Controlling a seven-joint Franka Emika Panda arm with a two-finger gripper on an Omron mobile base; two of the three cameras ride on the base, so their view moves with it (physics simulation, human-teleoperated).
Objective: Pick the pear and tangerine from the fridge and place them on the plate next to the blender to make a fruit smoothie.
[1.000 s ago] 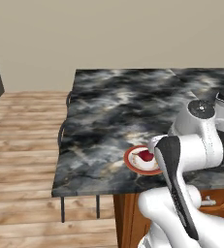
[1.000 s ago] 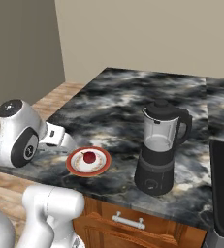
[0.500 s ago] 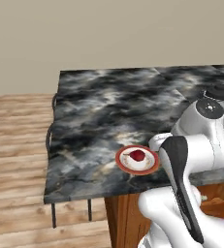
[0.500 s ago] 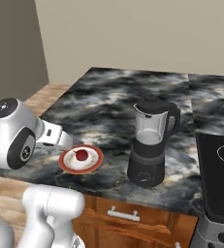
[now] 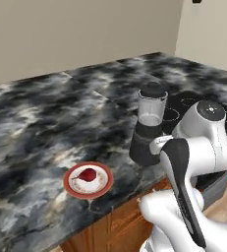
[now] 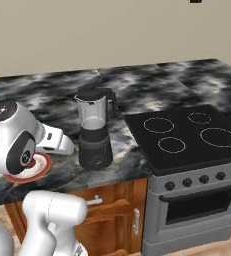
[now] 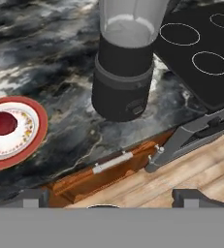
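Gripper [image 7: 111, 196], tips spread wide and empty, hangs off the counter [image 5: 31, 128] edge. Plate [image 5: 88, 180] lies at the blender's [image 5: 149, 125] eight o'clock, carrying one red fruit [image 5: 87, 174]; a stove [image 6: 187, 137] stands at the blender's three o'clock.

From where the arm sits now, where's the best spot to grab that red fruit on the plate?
Probably from straight above, closing across the widest part of the small round dark-red fruit. It sits low and alone in the pale centre of the red-rimmed plate, so a sideways approach would likely meet the rim.
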